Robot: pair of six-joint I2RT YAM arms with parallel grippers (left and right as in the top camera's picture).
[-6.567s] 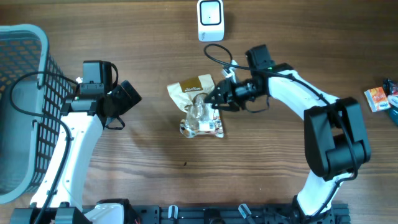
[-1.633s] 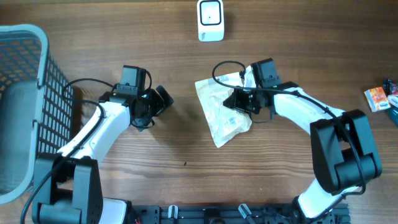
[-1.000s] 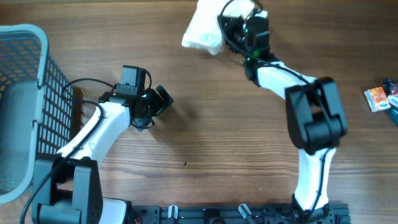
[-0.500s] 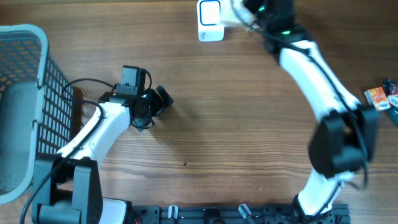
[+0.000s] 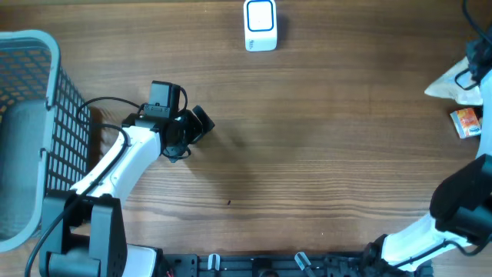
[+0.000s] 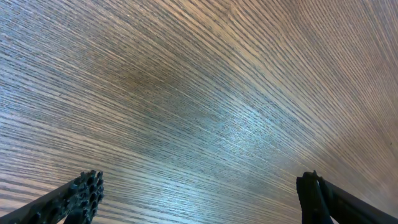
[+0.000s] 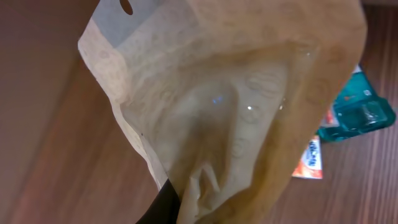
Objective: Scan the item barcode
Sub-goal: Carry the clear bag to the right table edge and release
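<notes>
Pouch (image 7: 236,118) at far right edge of scene, held up off counter (image 5: 307,169); overhead view cuts most of it off. Right tool (image 7: 169,208) clenched on pouch's lower edge. One dark finger shows, rest hidden behind paper. Barcode cannot be made out. Scanner (image 5: 260,25) well apart, top centre. Orange packet (image 5: 464,121) and teal pack (image 7: 357,115) partly covered behind pouch. Left tool (image 5: 198,123) released, fingers spread wide over bare wood. Basket (image 5: 31,46) at left, cropped.

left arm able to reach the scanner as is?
Probably yes: only bare table lies between the open left end effector and the scanner; the pouch is held far right, clear of that path.
</notes>
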